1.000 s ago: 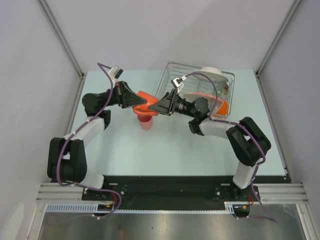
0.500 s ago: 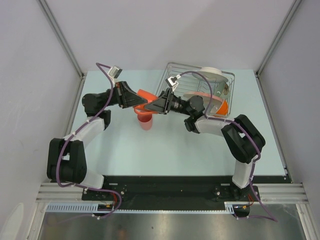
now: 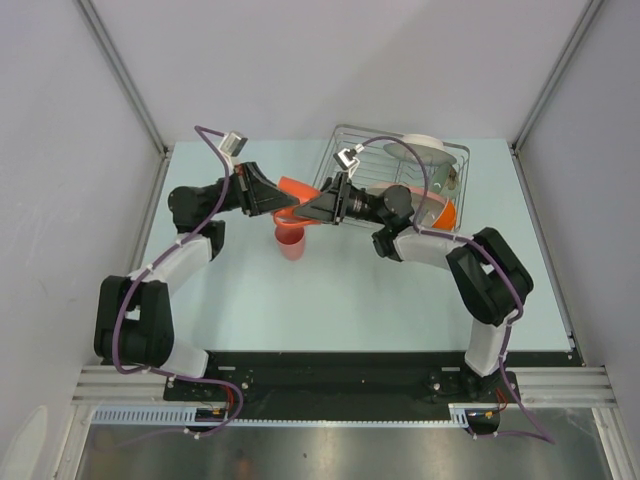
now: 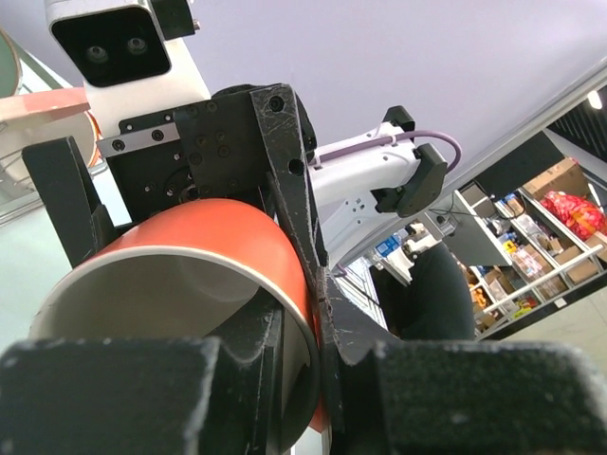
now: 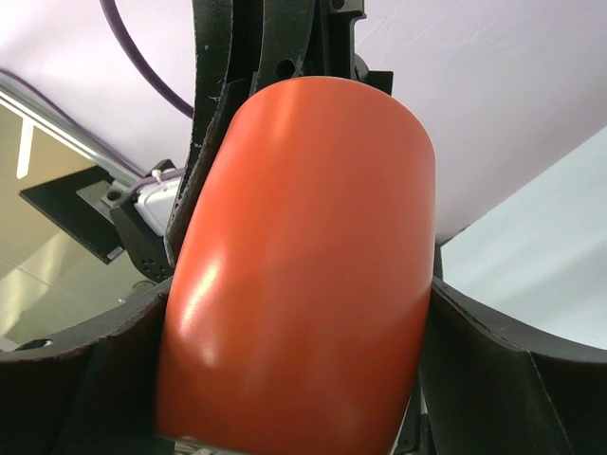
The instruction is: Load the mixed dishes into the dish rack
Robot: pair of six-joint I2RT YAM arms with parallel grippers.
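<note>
An orange mug hangs in the air left of the dish rack, held between both arms. My left gripper is shut on the mug's wall, one finger inside the rim and one outside. My right gripper reaches in from the rack side, and its two fingers press on either side of the mug's body. A small pink cup stands upright on the table just below the two grippers. In the rack sit a white plate and a pinkish dish, partly hidden by the right arm.
The rack stands at the back right of the pale table. Something orange shows at the rack's right front. Grey walls close in the table on the left, back and right.
My right gripper has barely moved but has brought its fingers in around the mug. The left gripper has kept its hold and barely moved.
</note>
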